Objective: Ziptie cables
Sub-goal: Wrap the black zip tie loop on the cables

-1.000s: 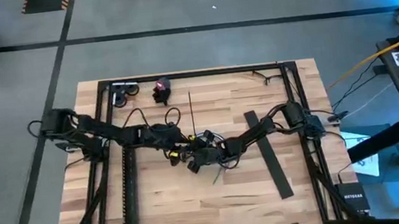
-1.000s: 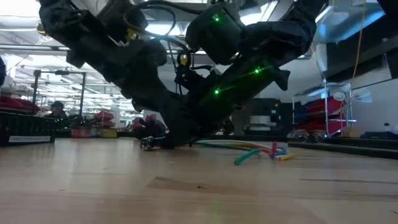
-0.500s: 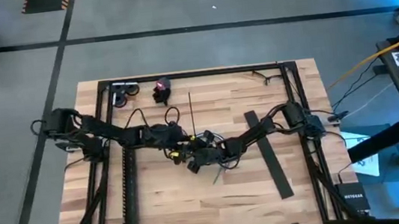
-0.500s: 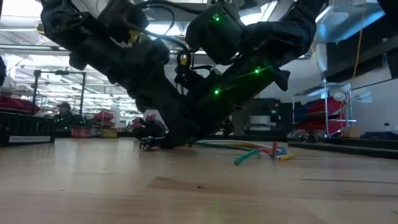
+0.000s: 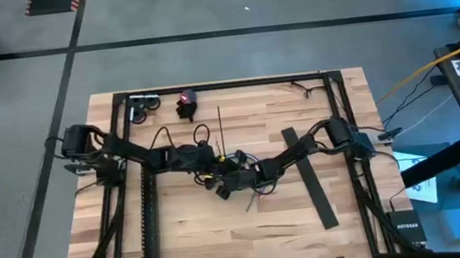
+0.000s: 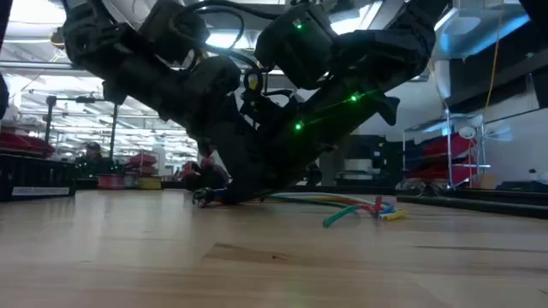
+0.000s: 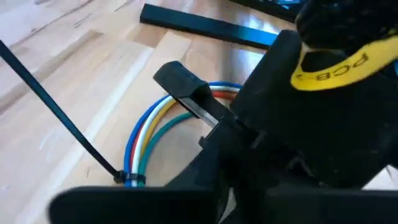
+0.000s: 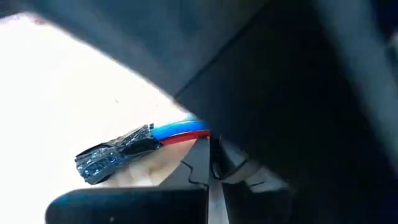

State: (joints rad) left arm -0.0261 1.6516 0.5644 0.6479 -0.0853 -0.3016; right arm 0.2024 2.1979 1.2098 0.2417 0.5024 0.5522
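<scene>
The cables (image 7: pixel 149 130) are a curved bundle of blue, white, yellow, green and red wires lying on the table's middle (image 6: pixel 347 205). A dark zip tie (image 7: pixel 126 179) wraps them near one end, and its long tail (image 7: pixel 56 109) slants away free. One bundle end is wrapped in dark tape (image 8: pixel 112 157). My right gripper (image 5: pixel 229 181) is shut on the bundle. My left gripper (image 5: pixel 208 162) sits right beside the zip tie; the right arm's body hides it. My right gripper holds the cables close to the taped end, with one finger (image 7: pixel 183 93) lying across the top of the wires. It comes slanting down from the table's right. The bundle lies on the table, and its taped end sticks out past the fingers.
A long flat black bar (image 5: pixel 309 176) lies right of the grippers. The zip tie's straight tail points toward the far edge. A grey tool (image 5: pixel 142 107) and a dark object with a pink spot (image 5: pixel 185 104) sit at the far left. Free wood shows along the near edge.
My left arm's rear joints have swung toward the table's right, while its gripper has stayed by the cables. The cables and my right gripper have kept still.
</scene>
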